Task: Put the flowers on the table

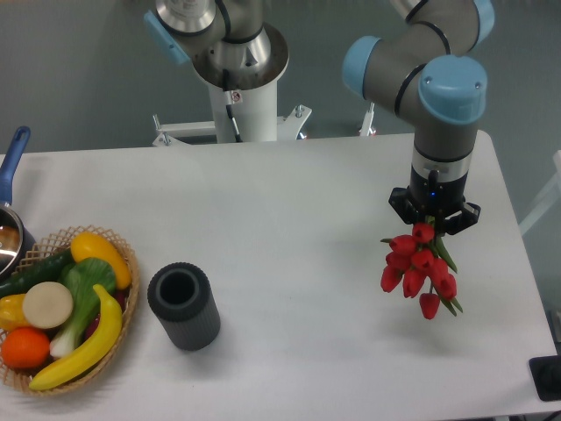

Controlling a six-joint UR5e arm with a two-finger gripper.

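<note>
The flowers [419, 267], a small bunch of red tulip buds with green leaves, hang below my gripper [434, 221] on the right side of the white table [298, 219]. The buds point down and toward the front. The stems run up into the gripper, and its fingers are hidden by the wrist and the buds. The gripper appears shut on the stems. I cannot tell whether the lowest buds touch the tabletop or hang just above it.
A dark grey cylinder [183, 307] stands upright at the front left. A wicker basket [123, 329] of fruit and vegetables sits at the left edge. A pot with a blue handle [12, 158] is at the far left. The robot base [241, 79] stands behind the table.
</note>
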